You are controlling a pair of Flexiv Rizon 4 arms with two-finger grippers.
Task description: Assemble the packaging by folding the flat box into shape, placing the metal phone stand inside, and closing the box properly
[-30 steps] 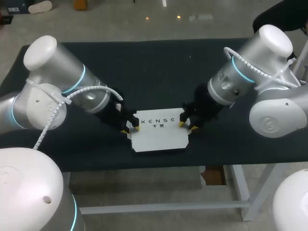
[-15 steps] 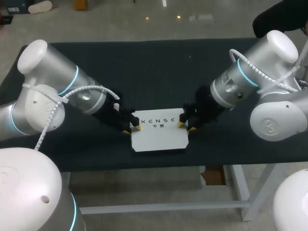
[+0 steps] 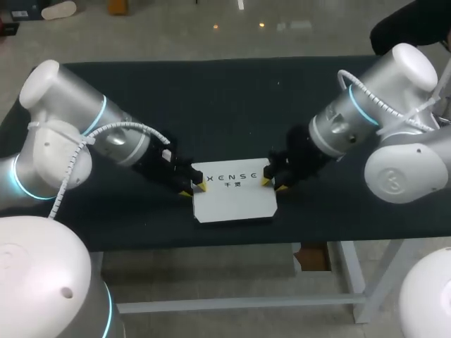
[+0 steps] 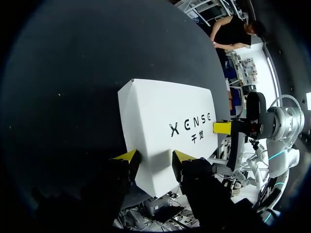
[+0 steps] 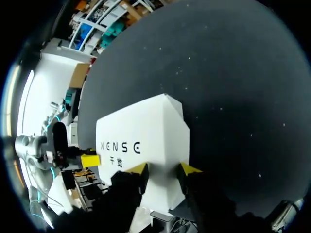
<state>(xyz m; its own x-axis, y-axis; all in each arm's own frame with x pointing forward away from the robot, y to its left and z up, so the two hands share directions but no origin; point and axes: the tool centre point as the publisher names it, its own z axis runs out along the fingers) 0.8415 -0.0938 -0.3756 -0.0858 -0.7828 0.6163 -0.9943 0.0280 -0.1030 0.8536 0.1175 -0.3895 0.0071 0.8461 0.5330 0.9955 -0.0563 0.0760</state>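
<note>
Though apart, left fingers (image 4: pixel 126 156) and right fingers (image 5: pixel 138 169) at white box's (image 3: pixel 232 202) opposite ends

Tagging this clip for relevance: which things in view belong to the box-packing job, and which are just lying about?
Job: white box; left jaws and right jaws, one pair at each end of it.
Just there: black table underneath.

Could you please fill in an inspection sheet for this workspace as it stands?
Surface: black table.
Job's things: white box near the table's front edge, printed face up; phone stand not seen.
Clutter: nothing seen.
Pincers: left pincer at the box's left end, right pincer at its right end; grip cannot be told.
Cables: left arm's cable and right arm's cable, white coils, both off the box.
Surroundings: a person, shelves and lab equipment.
</note>
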